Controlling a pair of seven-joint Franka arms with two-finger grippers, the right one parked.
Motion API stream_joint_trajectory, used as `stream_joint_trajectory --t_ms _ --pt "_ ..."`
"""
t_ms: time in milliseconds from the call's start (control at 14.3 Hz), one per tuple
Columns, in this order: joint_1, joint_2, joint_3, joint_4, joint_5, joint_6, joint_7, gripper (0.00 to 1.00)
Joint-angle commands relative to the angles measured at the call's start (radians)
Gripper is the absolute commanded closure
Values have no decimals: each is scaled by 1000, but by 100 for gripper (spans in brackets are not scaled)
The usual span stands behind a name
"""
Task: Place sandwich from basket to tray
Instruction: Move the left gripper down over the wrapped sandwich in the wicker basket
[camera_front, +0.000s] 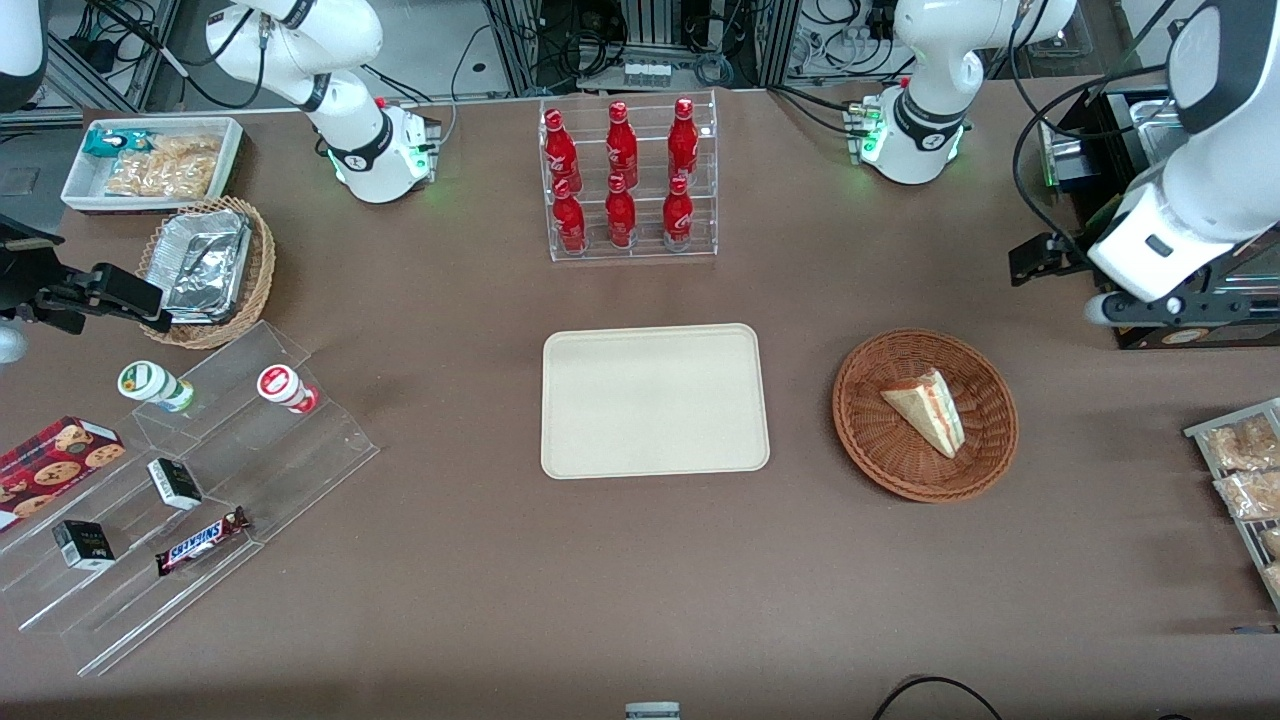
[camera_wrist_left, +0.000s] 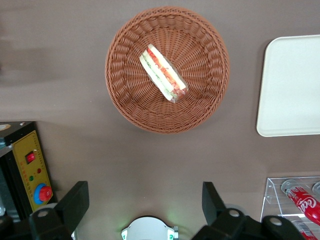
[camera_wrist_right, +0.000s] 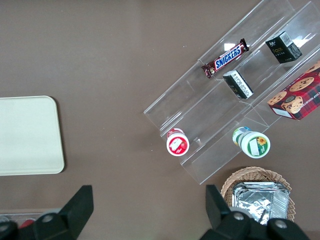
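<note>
Two fingers (camera_wrist_left: 74, 202) of the left gripper (camera_wrist_left: 145, 205) stand spread wide with nothing between them, high above the tabletop (camera_wrist_left: 150, 155).
Seen from the wrist, the gripper hangs over bare brown tabletop just beside the basket (camera_wrist_left: 125, 95) and clear of it; in the front view the gripper (camera_front: 1050, 262) sits toward the working arm's end, farther from the front camera than the basket (camera_front: 870, 420). The sandwich (camera_front: 928, 408) lies on its side in the middle of the basket, red and pale filling layers showing along its cut edge (camera_wrist_left: 163, 73). The tray (camera_front: 655, 400) lies flat at the tabletop's centre, near the basket but apart from it. Six red bottles (camera_front: 620, 170) stand in a clear rack, farther from the front camera than the tray.
</note>
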Motion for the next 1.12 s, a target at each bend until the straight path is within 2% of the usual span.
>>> stream_joint_trajectory --t_ms 0,140,419,837,1047 --pt "-16 23 -12 -131 14 141 -1 0" --pt "-24 5 -12 -281 16 318 -1 0" --pt "-24 -6 -12 -452 16 546 -13 0" --pt "-29 17 -13 -562 16 789 -501 0" --pt "-36 68 -13 -570 15 867 -721 0"
